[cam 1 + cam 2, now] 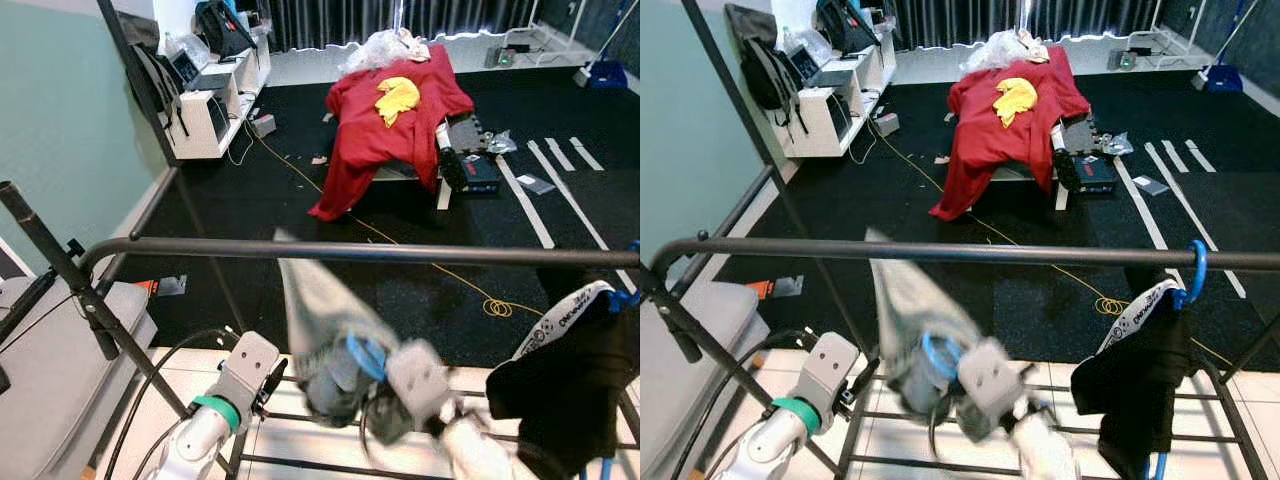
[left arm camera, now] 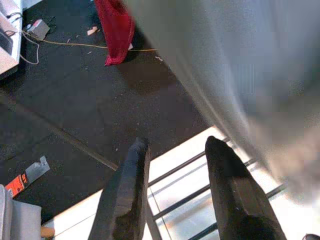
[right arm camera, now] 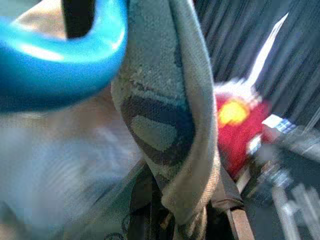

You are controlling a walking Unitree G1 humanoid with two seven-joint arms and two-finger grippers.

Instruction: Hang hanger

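Right gripper point(image 1: 940, 375) clamps blue hanger point(image 1: 937, 352) carrying grey garment point(image 1: 902, 300), just below rack rail point(image 1: 940, 252); left gripper point(image 2: 175, 150) idle, fingers parted; black garment point(image 1: 1135, 385) already hung at right; red cloth point(image 1: 990, 130) beyond.

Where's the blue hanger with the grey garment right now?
In the right gripper, low centre, the blue hanger sits below the rack's rail, left of the hung black garment.

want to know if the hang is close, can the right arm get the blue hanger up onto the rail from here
Probably yes: the right gripper holds the blue hanger with its grey garment just below the rail, bare left of the black garment.
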